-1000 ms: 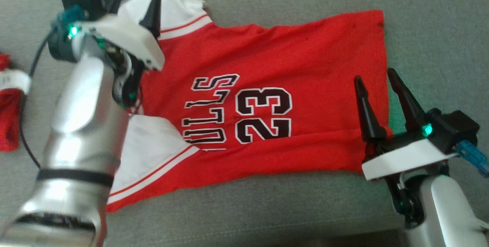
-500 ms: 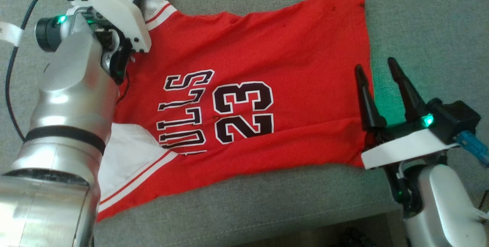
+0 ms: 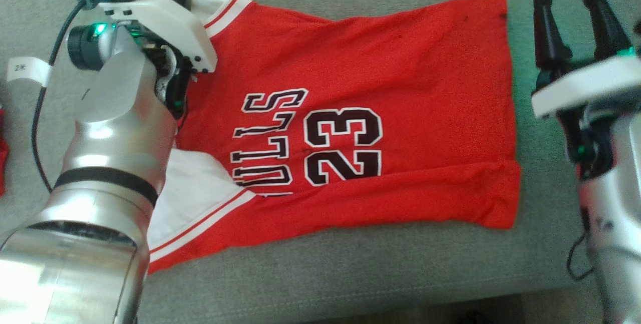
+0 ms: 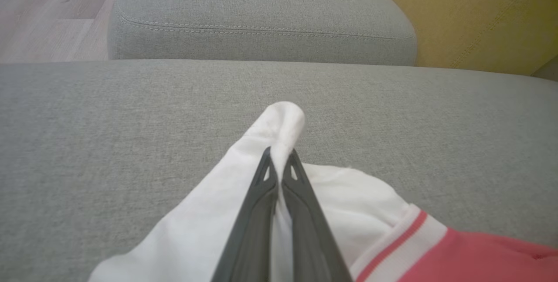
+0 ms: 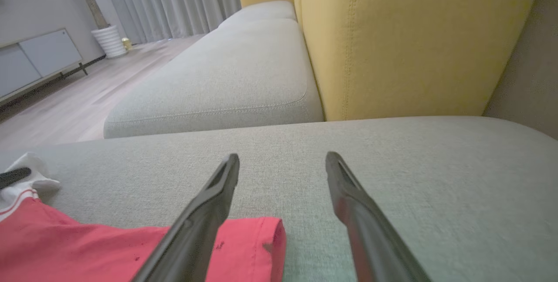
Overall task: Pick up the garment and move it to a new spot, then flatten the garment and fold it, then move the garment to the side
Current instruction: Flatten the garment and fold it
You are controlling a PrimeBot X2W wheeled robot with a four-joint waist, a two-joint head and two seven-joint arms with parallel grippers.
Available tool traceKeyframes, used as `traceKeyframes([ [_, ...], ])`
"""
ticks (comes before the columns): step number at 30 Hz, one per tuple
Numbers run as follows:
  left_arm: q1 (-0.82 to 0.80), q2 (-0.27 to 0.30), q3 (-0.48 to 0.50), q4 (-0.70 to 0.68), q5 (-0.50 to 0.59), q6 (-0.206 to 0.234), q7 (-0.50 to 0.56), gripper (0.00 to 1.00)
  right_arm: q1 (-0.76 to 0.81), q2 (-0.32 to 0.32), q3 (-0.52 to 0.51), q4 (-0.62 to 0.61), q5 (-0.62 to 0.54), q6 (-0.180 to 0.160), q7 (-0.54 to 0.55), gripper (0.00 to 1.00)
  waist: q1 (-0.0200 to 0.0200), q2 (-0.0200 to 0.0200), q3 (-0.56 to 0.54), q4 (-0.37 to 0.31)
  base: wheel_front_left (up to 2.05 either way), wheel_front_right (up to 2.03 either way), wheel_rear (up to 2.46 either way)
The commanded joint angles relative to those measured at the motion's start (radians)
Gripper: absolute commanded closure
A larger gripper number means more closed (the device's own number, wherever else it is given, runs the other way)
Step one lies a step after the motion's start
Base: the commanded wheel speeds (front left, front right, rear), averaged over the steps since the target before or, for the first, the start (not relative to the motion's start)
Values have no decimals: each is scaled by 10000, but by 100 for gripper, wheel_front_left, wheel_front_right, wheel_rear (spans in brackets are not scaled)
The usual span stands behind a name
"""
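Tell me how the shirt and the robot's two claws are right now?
Red-and-white fabric jersey: lying with its near side folded in over part of the print on the grey fabric sofa cushion, print up.
White sleeve: pinched and bunched up.
Left gripper with dark fingers: shut on the white sleeve.
Right gripper: open, holding nothing.
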Motion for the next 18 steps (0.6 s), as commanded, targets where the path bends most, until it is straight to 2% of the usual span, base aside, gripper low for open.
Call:
traceKeyframes([
  [1,-352,262,61,-231,-83,-19,-137,100,-343,-205,291,83,115,75,181,0,-1,0,20,169,0,0,0],
  [8,-266,143,-141,-385,-375,-159,-300,100,-1999,-676,1349,2891,761,75,1637,0,-1,0,-5,504,0,0,0],
  [12,-101,134,-367,-546,-692,-239,-325,100,-2451,-812,1949,3934,1145,75,2480,0,-1,0,-33,570,0,0,0],
  [13,-68,133,-446,-595,-785,-253,-329,100,-2522,-845,2093,4090,1266,75,2656,16,-1,0,-31,578,0,0,0],
  [15,-33,132,-594,-661,-959,-267,-333,100,-2636,-938,2340,4310,1479,75,2889,100,-1,0,-23,586,0,0,0],
  [18,-15,132,-769,-732,-1188,-257,-339,100,-2766,-1053,2529,4408,1735,75,2712,100,-1,0,-23,589,0,0,0],
])
